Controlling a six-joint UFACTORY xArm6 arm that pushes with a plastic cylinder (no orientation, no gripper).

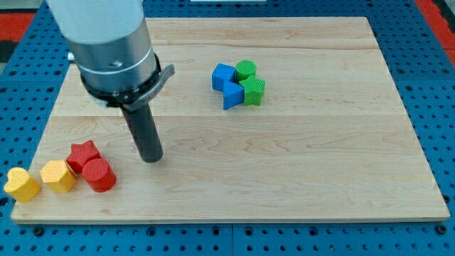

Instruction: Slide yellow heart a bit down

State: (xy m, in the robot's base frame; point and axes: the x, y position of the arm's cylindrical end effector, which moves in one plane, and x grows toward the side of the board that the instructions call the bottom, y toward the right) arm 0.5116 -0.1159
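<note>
Down at the board's (298,178) lower-left corner, well to the view's left of my tip (151,159) and a little lower, lies the yellow heart (22,185), a small, chunky yellow piece with a ribbed top, its outer edge right at the rim of the wood. Just beside it, nearer my tip, sits a second yellow block (57,176) of roughly hexagonal outline. Between that one and my tip are a red star (82,153) and a red cylinder (98,174), touching each other; the cylinder is the block closest to my tip. Far to the upper right of my tip huddle two blue blocks (226,84) and two green blocks (249,82), pressed together so their shapes are hard to make out. My tip is a bare rod with no jaws, holding nothing and touching no block. The arm's grey housing (106,43) is cut off at the view's top.
</note>
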